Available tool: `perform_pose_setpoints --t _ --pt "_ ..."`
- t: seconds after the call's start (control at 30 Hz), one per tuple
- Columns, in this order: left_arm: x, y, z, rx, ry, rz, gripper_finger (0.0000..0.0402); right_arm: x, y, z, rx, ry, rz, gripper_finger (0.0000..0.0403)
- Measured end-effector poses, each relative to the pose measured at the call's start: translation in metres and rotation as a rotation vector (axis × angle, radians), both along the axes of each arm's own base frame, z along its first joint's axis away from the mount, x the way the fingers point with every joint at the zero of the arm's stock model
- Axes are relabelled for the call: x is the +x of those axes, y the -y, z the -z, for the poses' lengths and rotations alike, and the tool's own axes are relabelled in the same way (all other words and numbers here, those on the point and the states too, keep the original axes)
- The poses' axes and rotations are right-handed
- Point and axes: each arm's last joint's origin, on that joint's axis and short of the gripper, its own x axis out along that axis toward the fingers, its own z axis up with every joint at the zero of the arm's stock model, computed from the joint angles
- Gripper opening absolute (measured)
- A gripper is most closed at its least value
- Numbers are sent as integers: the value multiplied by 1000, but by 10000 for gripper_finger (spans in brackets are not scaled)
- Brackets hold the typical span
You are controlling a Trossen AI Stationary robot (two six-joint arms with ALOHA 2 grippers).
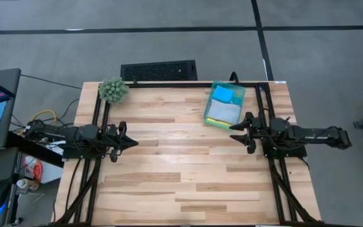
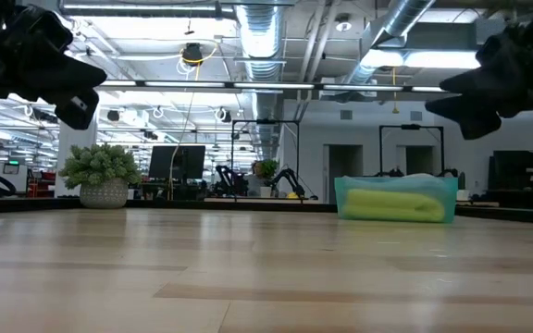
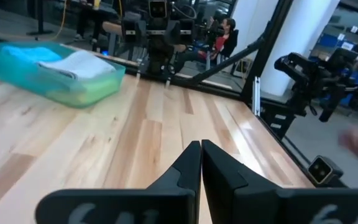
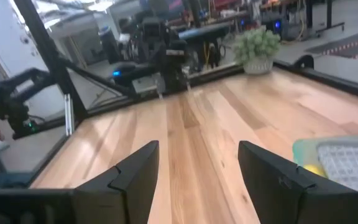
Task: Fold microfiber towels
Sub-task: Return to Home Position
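Towels (image 1: pixel 225 103) sat stacked in bin (image 1: pixel 209 118), far right. Left gripper (image 3: pixel 200 145) pinched closed, right gripper (image 4: pixel 199 147) spread wide, both empty at either side, apparently parked, folding done.

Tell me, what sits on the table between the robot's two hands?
Nothing. In the view from above, only bare wooden table stretches between the left hand and the right hand. The bin stands farther back.
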Motion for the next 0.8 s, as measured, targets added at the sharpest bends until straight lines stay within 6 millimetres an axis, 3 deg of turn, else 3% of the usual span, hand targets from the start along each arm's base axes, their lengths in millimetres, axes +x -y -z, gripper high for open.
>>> perform_pose_setpoints --t 0.6,0.8 --pt "0 0 0 -68 -10 -4 4 1 -1 1 1 -21 -5 244" --pt "-6 -4 -9 -84 98 -32 4 1 -1 1 2 -22 -6 244"
